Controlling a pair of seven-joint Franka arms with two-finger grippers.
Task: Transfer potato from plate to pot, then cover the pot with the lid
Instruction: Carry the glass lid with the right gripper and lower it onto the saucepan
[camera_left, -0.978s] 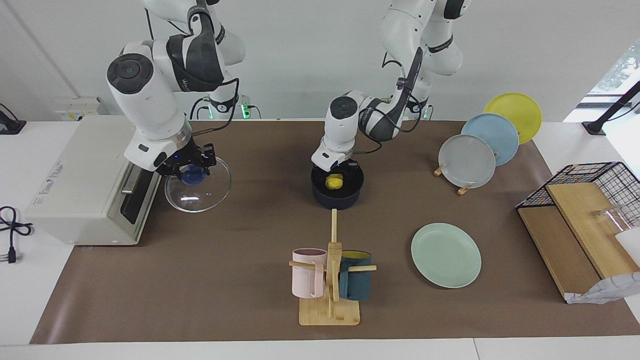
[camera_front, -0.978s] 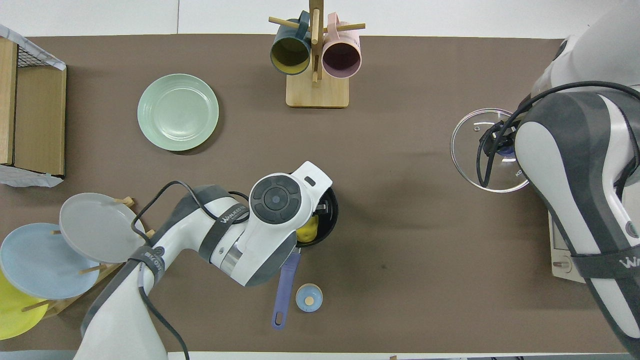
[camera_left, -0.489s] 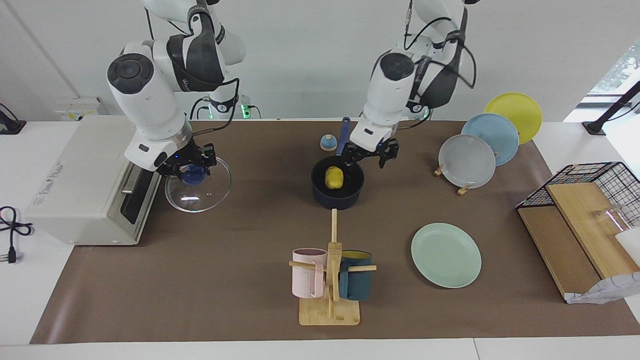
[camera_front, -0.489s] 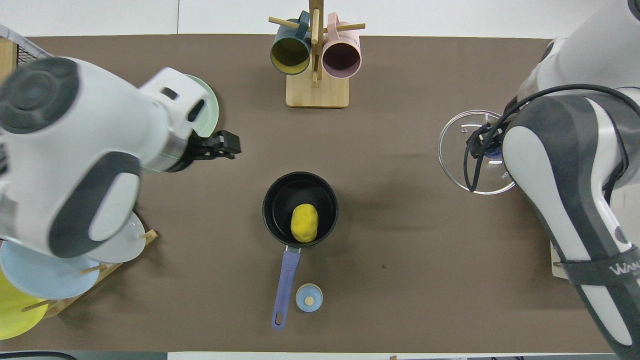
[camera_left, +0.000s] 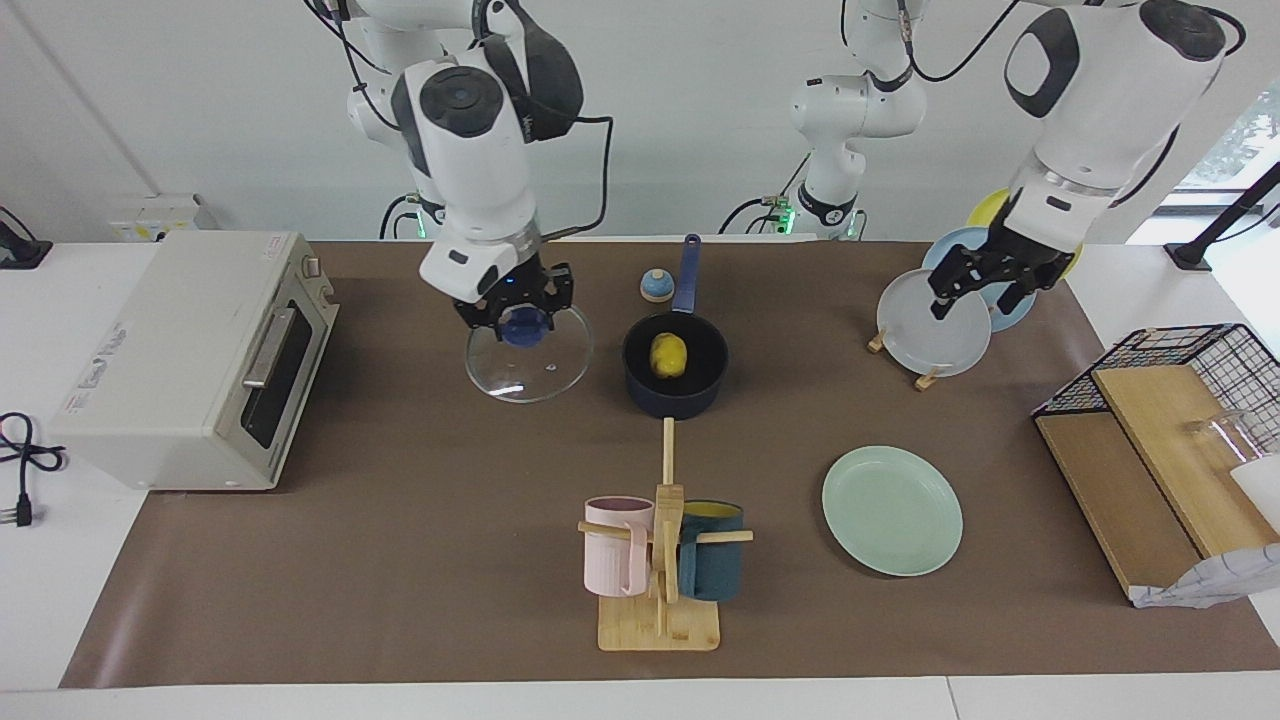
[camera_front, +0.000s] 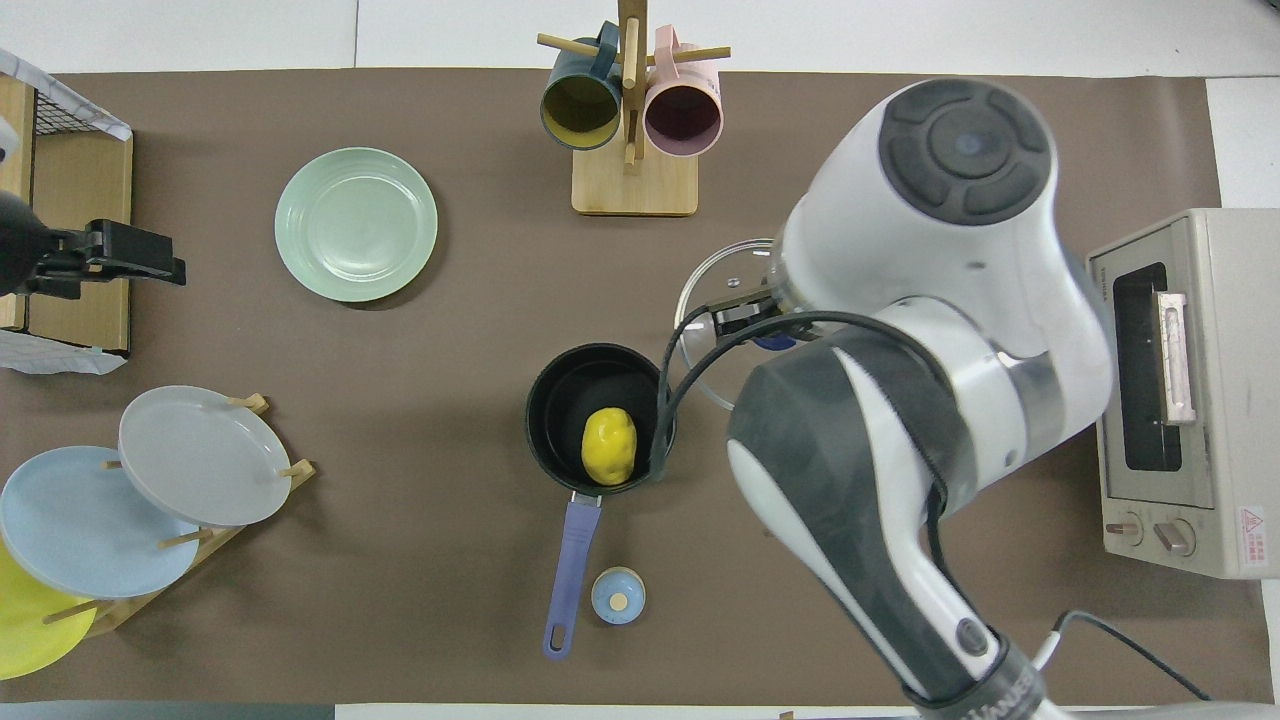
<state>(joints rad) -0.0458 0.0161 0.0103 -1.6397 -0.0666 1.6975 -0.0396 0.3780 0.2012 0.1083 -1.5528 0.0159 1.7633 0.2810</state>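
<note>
Right gripper (camera_left: 522, 318) clamped on lid (camera_left: 529, 355) knob, raised beside pot (camera_left: 675, 377) w/ potato (camera_left: 668, 355); left gripper (camera_left: 982, 283) spread wide, empty; arm hides most of lid overhead

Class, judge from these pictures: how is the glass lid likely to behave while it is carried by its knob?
The lid looks rigid, and being clear glass, probably fragile if dropped. Held only at its blue knob by the right claw, it hangs roughly level, but it may swing.

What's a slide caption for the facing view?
Right gripper carries the lid by its knob toward the pot holding the potato; left gripper hangs open over the plate rack.
</note>
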